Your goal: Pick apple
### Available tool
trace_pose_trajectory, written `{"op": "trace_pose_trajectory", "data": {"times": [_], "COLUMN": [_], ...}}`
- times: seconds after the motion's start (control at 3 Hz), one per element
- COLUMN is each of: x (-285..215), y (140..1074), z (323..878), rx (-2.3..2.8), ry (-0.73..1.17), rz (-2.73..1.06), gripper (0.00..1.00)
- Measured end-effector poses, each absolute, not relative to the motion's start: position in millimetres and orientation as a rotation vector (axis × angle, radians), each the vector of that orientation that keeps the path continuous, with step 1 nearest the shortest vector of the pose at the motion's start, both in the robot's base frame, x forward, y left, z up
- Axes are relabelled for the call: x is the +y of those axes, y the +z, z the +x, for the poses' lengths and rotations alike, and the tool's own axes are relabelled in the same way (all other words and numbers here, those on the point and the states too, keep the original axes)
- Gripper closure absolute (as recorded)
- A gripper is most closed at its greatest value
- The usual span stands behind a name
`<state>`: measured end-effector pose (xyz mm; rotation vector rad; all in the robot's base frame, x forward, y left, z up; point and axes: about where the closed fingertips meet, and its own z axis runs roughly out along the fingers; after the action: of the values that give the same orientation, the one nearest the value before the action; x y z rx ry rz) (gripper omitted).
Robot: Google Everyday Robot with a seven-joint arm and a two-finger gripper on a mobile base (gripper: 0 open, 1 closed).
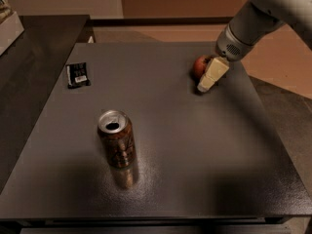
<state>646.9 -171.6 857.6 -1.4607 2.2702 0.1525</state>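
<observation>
One round apple point(199, 66), stem unseen, against the claw point(207, 80) (open or closed: unclear)

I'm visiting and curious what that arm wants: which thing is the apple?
On the dark grey table, look to the far right corner, where the gripper hangs low. The apple sits behind it: small, round and red, unlike the tall brown soda can or the flat black packet.

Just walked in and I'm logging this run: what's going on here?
The robot is going for the apple near the far right edge of the table. Its gripper is down on the apple's near side, and the apple sits on the table, not lifted. A brown soda can stands upright nearer the camera, and a small black packet lies at the far left.
</observation>
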Motion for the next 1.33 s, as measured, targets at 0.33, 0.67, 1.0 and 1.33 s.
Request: {"op": "trace_pose_trajectory", "data": {"times": [0.33,0.67,1.0,1.33], "x": [-170.3,-165.1,-157.4,-147.8], "y": [853.4,858.8,879.6,917.7], "z": [647.9,646.2,635.3,619.1], "rx": [2.277,2.254,2.200,2.123], "ry": [0.173,0.198,0.215,0.239], "rz": [-1.458,-1.462,-1.481,-1.515], "gripper": [0.39,0.64,0.87,1.00]}}
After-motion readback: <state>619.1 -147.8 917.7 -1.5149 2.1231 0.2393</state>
